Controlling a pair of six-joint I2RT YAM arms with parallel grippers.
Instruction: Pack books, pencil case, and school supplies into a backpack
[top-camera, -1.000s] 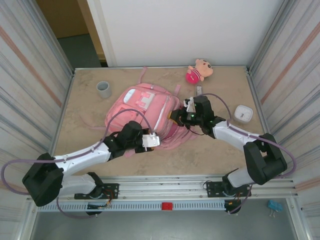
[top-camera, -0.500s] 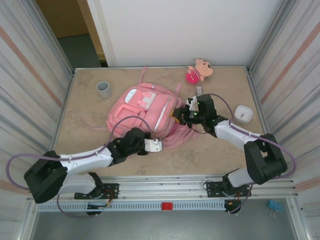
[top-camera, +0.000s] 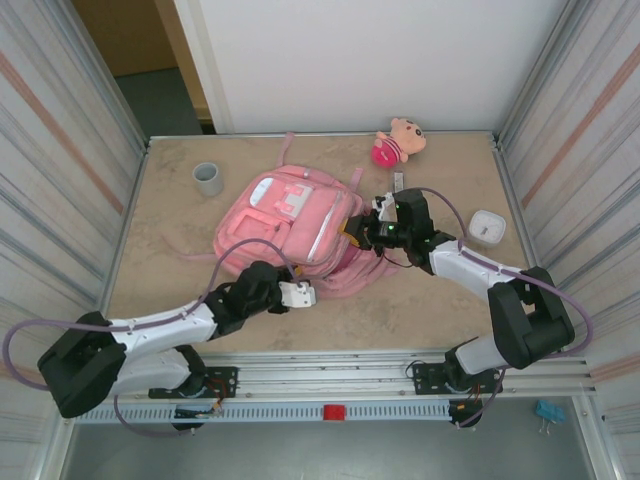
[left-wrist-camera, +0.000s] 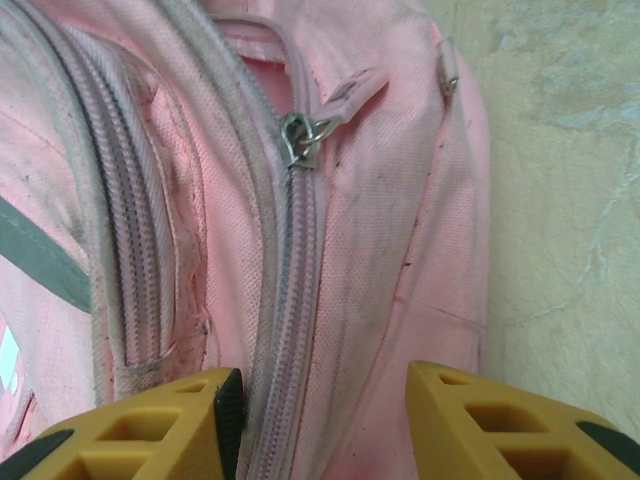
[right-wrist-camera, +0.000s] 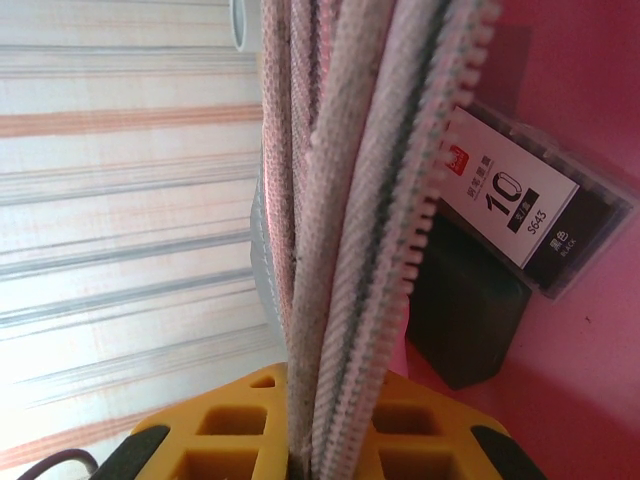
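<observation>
Since the left gripper (top-camera: 302, 293) still hovers over the pink backpack (top-camera: 290, 215), jaws spread, the right gripper (right-wrist-camera: 335, 410) still pinches its zip edge open; a black labelled box (right-wrist-camera: 510, 205), maybe school supplies, lies inside.

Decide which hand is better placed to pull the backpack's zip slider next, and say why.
Left, probably. The left hand is open and free, its jaws either side of the zip line, with the zip slider straight ahead. The right hand is shut on the zip edge of the backpack, so it is busy.
</observation>
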